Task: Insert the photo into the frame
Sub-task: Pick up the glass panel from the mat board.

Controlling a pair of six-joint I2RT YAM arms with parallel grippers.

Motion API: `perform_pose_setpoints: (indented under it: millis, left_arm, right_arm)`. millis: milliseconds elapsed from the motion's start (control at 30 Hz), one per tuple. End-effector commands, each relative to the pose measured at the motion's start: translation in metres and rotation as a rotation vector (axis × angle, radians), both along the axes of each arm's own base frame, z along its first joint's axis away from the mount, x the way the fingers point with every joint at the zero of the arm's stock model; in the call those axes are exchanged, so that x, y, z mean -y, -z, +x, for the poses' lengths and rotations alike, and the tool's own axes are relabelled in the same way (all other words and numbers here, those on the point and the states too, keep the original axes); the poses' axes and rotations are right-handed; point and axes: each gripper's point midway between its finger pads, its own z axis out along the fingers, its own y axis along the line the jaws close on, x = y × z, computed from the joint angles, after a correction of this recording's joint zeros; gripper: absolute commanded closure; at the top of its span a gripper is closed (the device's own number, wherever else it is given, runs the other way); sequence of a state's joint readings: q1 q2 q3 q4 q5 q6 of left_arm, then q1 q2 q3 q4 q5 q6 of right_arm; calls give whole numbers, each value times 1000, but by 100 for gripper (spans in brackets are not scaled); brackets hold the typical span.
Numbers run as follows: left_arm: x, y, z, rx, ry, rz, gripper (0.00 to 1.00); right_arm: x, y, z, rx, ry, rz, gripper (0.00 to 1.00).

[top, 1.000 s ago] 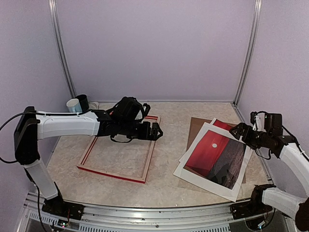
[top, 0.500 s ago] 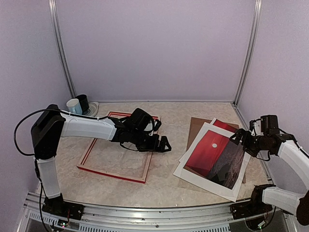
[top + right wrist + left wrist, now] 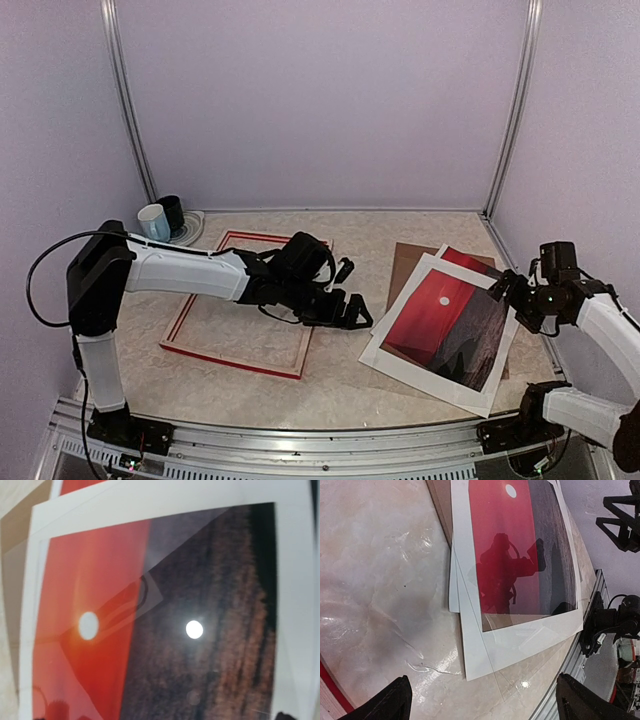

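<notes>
Over the table, seen from above, the frame [image 3: 230,360] lies flat on the left side, and its opening shows bare table [image 3: 330,395]. The photo [image 3: 440,320] lies well apart from it on the right, inside a white mat [image 3: 420,372] that rests on a brown backing board [image 3: 405,262]. The left gripper [image 3: 350,310] reaches past the frame's right rail toward the stack, jaws apart and holding nothing. The right gripper [image 3: 512,295] hangs over the stack's far right edge, likewise spread and empty. From the left wrist, the two fingertips [image 3: 395,700] stand wide at the bottom corners. The photo [image 3: 520,545] lies ahead of them under a glossy, reflecting surface, and what looks like a clear sheet juts past the mat [image 3: 467,605] at its near corner. From the right wrist, the photo [image 3: 150,630] fills the picture at close range, with the mat [image 3: 295,580] at its edge. That view barely shows its own fingers, so the spread is read from the other views. The step in hand looks like the approach to the photo, with no grip made yet. The next move probably calls for freeing the thin print from the mat and any clear cover. That means working a finger under an edge without creasing the print, then carrying it across to the frame.
</notes>
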State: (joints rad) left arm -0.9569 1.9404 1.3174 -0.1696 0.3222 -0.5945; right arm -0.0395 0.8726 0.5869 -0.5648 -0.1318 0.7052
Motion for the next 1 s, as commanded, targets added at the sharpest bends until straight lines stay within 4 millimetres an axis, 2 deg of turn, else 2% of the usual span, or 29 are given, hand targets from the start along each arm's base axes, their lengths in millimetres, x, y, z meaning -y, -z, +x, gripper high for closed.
perform_pose_setpoints:
  millis: [0,367,467,667,800,967]
  left_arm:
    - [4,5,-20,-74,12,-12,1]
    - [1,16,-66,-143,25,-31,1]
    - [5,15,-80,-154,42,-59,1]
    - [27,7,-101,-161,87,-117,1]
    - [36,11,-113,-176,102,-123,1]
    - [34,26,-124,-193,75,-88,1]
  right_arm:
    - [12,10,-9,-42,77,-33,1]
    - [7,22,-2,-30,18,-47,1]
    - [7,23,-2,-30,-2,-65,1]
    - [4,20,-1,6,-23,-57,1]
    - [0,17,-1,48,-40,-45,1]
    - [-3,16,-1,62,-52,-42,1]
